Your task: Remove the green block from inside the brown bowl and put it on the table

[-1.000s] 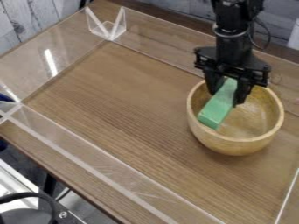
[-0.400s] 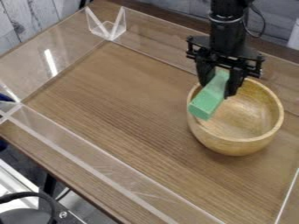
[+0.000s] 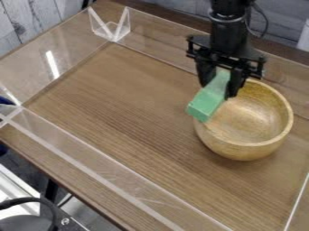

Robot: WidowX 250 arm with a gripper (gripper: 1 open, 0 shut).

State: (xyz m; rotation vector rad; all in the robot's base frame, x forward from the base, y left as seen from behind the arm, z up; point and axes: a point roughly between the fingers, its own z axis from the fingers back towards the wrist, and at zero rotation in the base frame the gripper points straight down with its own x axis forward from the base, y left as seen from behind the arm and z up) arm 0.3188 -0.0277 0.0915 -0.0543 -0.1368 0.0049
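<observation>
Worktop [image 3: 108, 99] supporting everything, its side giving the block somewhere to land. Brown bowl [image 3: 272, 133] sitting on it, mouth upward, leaving room for reaching in. Green block [image 3: 208, 101] hanging tilted over the bowl's left rim, jaws [image 3: 222, 79] gripping its upper end, presumably keeping the lower end free for setting down.

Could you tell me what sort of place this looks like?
Probably a robotics lab or test bench: a robot arm reaches over a wood-grain table edged with low clear walls, and black cables loop at the lower left.
</observation>
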